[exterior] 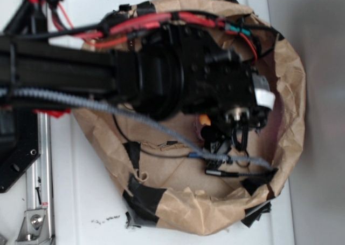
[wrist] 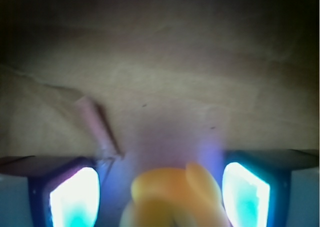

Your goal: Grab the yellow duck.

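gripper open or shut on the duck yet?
Open. In the wrist view the gripper has its two lit fingers either side of the yellow duck, with a visible gap on each side. Contact cannot be confirmed.

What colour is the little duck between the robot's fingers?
Yellow-orange; the duck shows best in the wrist view.

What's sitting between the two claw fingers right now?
The yellow duck, in the wrist view: it fills the gap between the two lit fingers, with brown paper behind. Contact is unclear.
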Motion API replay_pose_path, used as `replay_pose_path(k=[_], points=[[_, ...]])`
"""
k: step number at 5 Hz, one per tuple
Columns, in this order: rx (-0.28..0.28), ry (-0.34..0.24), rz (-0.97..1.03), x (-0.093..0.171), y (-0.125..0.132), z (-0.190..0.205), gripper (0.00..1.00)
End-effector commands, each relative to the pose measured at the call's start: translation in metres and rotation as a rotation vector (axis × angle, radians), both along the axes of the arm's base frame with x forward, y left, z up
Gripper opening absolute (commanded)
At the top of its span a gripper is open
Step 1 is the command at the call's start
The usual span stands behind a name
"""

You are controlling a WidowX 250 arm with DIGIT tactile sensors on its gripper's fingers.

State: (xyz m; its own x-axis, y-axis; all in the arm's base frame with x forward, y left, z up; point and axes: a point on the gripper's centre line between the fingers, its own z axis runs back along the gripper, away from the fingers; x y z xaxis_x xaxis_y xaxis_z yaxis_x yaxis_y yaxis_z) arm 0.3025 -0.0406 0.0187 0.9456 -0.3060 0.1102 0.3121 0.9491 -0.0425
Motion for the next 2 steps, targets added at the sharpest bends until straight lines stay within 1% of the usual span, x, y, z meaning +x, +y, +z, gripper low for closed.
replay_pose_path(k=[1, 2], points=[[-0.01, 0.011, -0.046, -0.0084, -0.0142, 0.003, 0.0], [-0.03, 0.013, -0.033, -0.0112, -0.0097, 0.0071, 0.0]])
